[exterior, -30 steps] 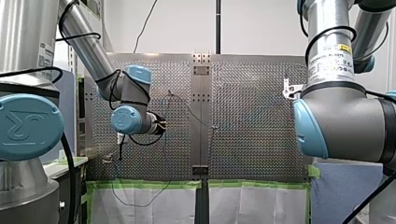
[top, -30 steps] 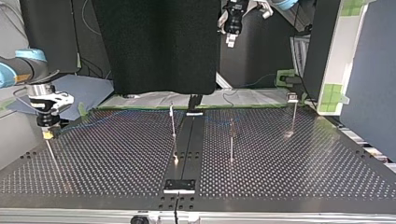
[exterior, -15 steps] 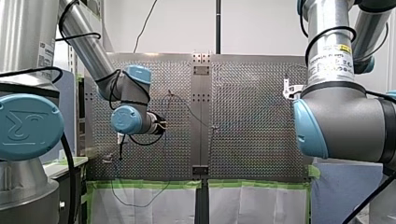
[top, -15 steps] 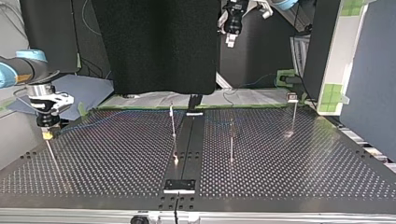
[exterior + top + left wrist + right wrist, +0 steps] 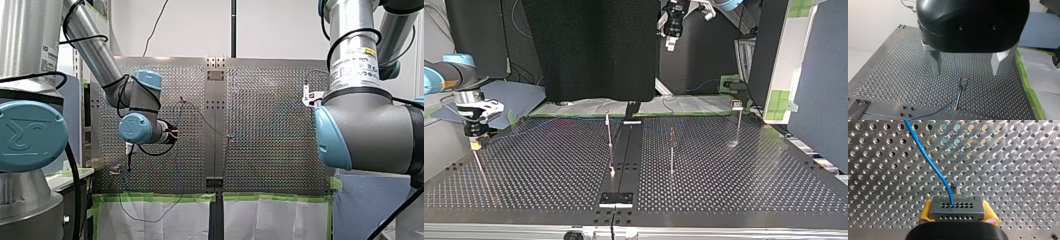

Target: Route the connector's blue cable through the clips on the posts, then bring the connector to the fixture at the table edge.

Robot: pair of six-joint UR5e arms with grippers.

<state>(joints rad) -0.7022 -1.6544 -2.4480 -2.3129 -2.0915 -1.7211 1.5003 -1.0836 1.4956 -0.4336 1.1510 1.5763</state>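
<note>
My right gripper has its yellow pads shut on the grey connector. The blue cable leaves the connector's top and runs over the perforated plate. At the top view's left this gripper hangs low over a thin post near the table's side edge. My left gripper stands open and high, its metal fingers apart with nothing between them. Far below it, the cable passes through a clip on a slanted post. In the top view the left gripper hangs far above the table's back.
Four thin posts rise from the perforated table. A dark rail runs down its middle. Green tape and white sheets line the near edge in the front view.
My right gripper has shifted only very slightly with the connector. The left arm has stayed where it was.
</note>
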